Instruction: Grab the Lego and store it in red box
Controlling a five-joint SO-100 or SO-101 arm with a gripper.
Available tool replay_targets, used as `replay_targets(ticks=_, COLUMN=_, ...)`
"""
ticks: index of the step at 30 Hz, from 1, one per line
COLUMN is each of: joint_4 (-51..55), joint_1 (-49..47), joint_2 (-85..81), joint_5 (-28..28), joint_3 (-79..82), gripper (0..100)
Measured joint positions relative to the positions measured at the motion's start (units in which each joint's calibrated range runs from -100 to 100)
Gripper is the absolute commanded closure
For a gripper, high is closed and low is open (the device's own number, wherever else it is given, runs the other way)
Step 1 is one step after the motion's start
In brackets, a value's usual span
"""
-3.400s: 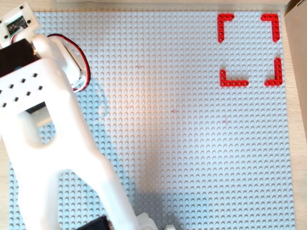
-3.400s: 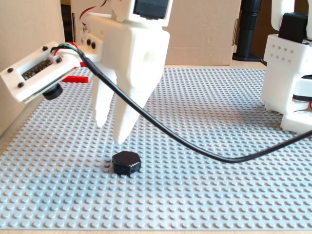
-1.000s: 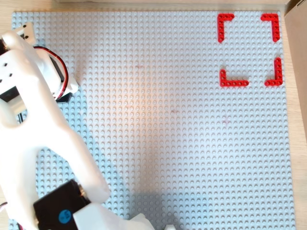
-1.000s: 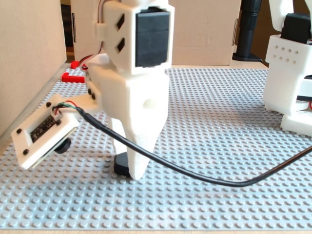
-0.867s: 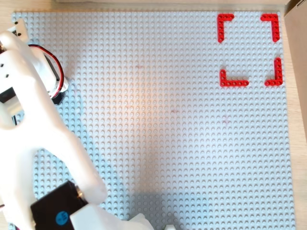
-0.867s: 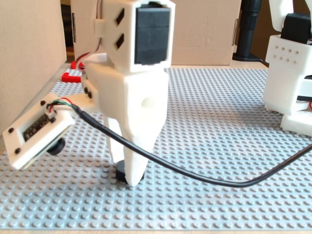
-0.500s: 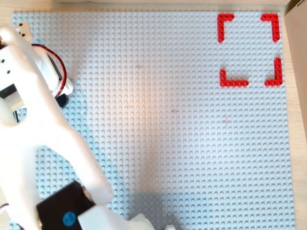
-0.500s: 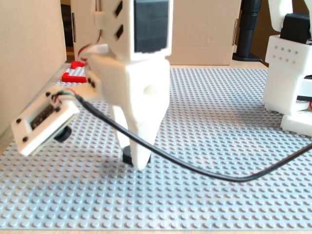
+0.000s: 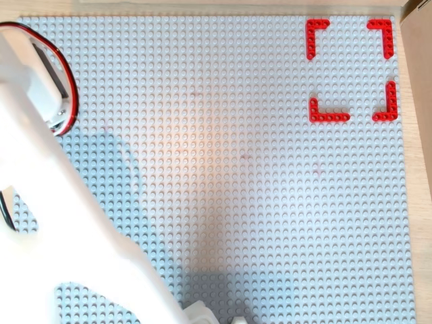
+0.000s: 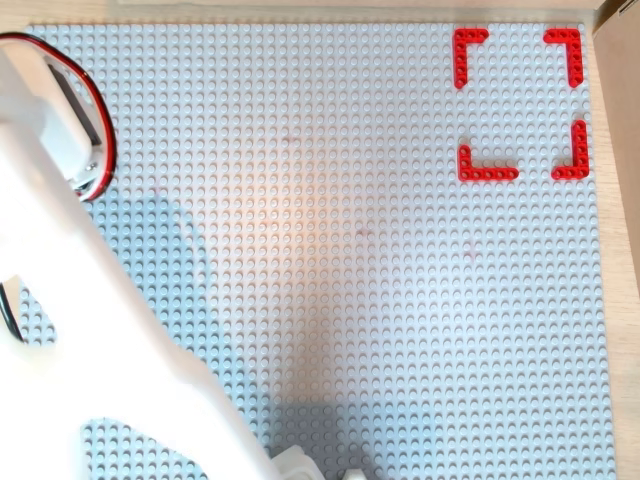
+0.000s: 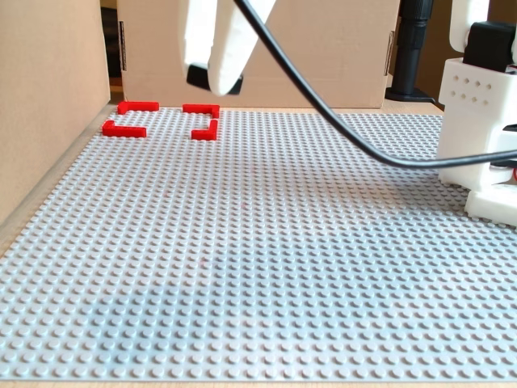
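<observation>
High above the near side of the tabletop in the fixed view, your hand [image 11: 212, 81] hangs in the air with its two white fingers closed on a small dark piece. By its colour and size that looks like the small black glossy Lego [image 11: 198, 77], though only an edge of it shows between the tips. So the hand is clamped on the Lego, lifted well clear of the large light-grey studded baseplate [image 11: 266, 242].

You are in the carry step: the grab is done and the storing is not. The red box [image 11: 161, 119], a square outline of four thin red L-shaped corner pieces with gaps between them, sits at the far left of the plate, just below and a little left of the hand in this view. Both overhead views show it at the top right [image 9: 351, 71] with bare studs inside.

Those overhead views show only the white arm [image 9: 74, 223] filling the lower left. The hand itself is out of sight there, so you can tell it is not over the box.

Next you need to bring the hand squarely over the box's middle, lower it until the Lego is near the studs, then part the fingers. Keep the thick black cable [image 11: 339, 129] from dragging over the corners.
</observation>
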Motion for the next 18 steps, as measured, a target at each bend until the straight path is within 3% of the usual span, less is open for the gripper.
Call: replay_targets(ticks=18, joint_4=1.64, joint_1=22.76, joint_2=-9.04, joint_5=1.17, joint_3=-9.84, gripper=92)
